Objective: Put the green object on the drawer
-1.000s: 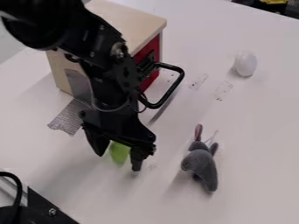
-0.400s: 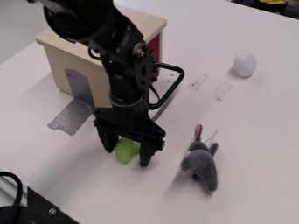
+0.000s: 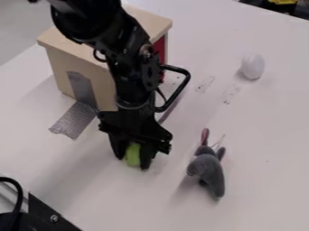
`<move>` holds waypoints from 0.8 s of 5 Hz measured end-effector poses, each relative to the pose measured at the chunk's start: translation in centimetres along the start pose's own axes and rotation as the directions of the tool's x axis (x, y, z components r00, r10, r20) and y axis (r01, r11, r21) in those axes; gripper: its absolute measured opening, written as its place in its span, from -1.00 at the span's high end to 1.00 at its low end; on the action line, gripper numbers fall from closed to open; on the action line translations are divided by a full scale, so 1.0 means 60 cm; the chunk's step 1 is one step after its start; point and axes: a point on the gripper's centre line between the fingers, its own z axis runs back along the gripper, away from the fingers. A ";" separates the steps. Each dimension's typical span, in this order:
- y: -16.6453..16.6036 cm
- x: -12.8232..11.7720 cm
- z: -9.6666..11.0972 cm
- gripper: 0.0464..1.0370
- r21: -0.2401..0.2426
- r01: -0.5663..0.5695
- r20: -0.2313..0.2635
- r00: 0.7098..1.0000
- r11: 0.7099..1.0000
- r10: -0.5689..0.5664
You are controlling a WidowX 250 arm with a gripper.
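Left of centre, low over the table, the black gripper (image 3: 132, 162) is shut on the green object (image 3: 133, 154), with one finger at each side of it. Its upper part is hidden by the gripper body. Behind the arm stands the drawer (image 3: 74, 56), a light wooden box with a red front and a black handle loop; the arm covers part of its top and front. The gripper is in front of the box, nearer the camera.
A grey plush mouse (image 3: 208, 173) lies right of the gripper. A white egg-shaped object (image 3: 252, 66) is at the upper right. Silver tape (image 3: 75, 121) runs from the box to the table. Black metal hardware (image 3: 45, 214) occupies the lower left corner.
The gripper moved right and slightly down over the green object, then its fingers drew together on it. The green object shows narrower between them. The mouse and box have stayed put.
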 end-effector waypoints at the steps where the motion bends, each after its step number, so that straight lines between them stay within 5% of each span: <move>1: -0.014 0.015 0.020 -0.04 0.000 0.017 0.014 1.000 1.000 -0.017; 3: -0.020 0.123 0.149 -0.04 -0.039 -0.015 0.173 0.985 0.999 0.022; 4: 0.042 0.167 0.213 -0.04 -0.054 -0.089 0.269 0.958 0.995 0.100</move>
